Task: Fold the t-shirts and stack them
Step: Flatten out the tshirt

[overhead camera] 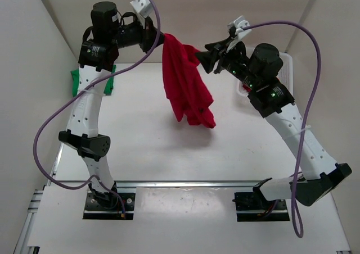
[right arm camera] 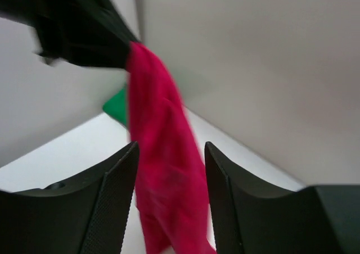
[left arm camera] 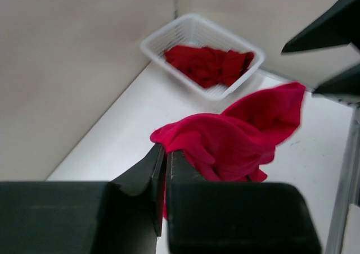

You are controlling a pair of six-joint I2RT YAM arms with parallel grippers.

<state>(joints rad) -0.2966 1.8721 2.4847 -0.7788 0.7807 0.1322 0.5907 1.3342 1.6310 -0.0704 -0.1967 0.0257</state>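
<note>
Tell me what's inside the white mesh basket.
A crumpled red t-shirt fills the white mesh basket. The basket floor and anything under the shirt are covered, so I cannot tell what else is there.

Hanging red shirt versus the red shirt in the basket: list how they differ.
The hanging shirt is pinched in the shut left gripper above the table; the basket shirt lies in the white basket, held by nothing. The hanging shirt drapes long; the basket shirt is bunched. Both are red and unfolded.
</note>
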